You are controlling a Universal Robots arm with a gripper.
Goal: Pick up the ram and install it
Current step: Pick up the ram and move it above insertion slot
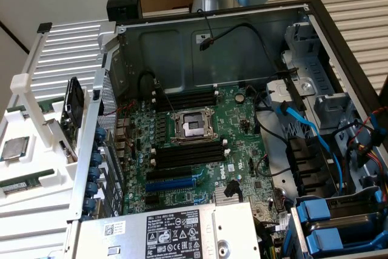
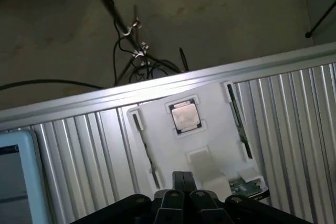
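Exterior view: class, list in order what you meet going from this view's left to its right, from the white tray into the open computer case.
ram → upright black part → processor socket → blue cable

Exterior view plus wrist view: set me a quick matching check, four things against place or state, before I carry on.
Things:
1. ram
2. processor socket
3. blue cable
4. gripper

Places or states:
A. middle of the motherboard, between the long black slots
B. shut
C. lying in the white tray at the exterior view's left
D. running along the exterior view's right of the motherboard

Pairs: 1-C, 2-A, 3-D, 4-B.
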